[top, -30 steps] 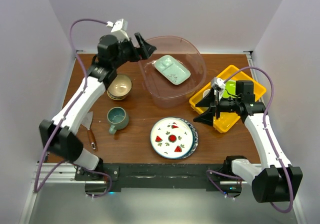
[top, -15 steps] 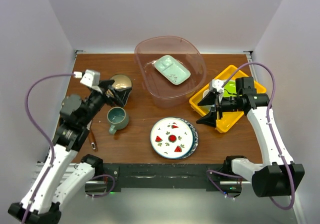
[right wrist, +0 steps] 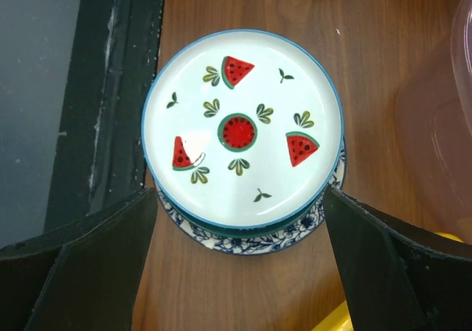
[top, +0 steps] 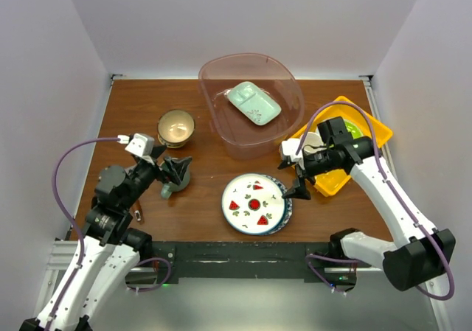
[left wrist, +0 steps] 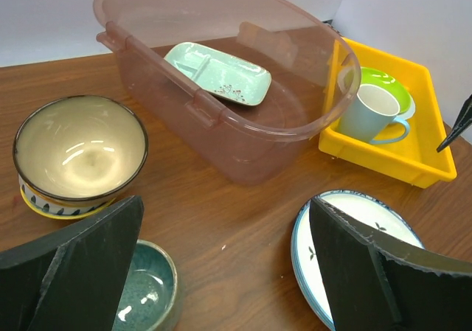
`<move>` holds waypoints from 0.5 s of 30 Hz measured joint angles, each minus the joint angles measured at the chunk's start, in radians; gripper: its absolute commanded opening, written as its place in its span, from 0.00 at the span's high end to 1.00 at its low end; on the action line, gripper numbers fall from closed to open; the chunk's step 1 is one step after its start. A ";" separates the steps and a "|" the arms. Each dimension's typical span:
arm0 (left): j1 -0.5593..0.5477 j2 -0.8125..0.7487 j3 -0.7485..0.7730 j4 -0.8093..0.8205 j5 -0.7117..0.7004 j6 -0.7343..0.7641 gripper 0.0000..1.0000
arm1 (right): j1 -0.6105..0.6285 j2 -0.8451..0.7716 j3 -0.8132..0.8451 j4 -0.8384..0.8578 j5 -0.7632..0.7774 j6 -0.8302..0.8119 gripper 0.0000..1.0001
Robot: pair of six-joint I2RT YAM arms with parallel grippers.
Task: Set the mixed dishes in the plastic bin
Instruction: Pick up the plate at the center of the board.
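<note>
The plastic bin stands at the back centre with the mint divided tray inside; both also show in the left wrist view, the bin and the tray. The tan bowl sits left of it. My left gripper is open and empty, high over the teal mug, with the mug by its left finger. The watermelon plate lies on a blue floral plate at the front centre. My right gripper is open and empty above the stack's right edge.
A yellow tray at the right holds a pale mug and a lime-green plate. A small utensil lies by the left arm. The black front rail runs just in front of the plates.
My left arm swung back from the bin's left rim and came down high over the teal mug. My right gripper moved slightly from the yellow tray's left edge toward the plate stack.
</note>
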State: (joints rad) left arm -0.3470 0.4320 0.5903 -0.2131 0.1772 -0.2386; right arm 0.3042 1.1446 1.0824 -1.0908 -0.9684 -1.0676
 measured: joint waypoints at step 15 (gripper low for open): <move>0.000 0.032 -0.013 0.010 -0.028 0.000 0.00 | 0.308 0.007 -0.051 0.129 0.227 0.008 0.03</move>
State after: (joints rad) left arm -0.3470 0.4637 0.5777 -0.2035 0.1493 -0.2386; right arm 0.6121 1.1519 1.0313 -0.9619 -0.7418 -1.0595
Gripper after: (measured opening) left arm 0.997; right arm 0.982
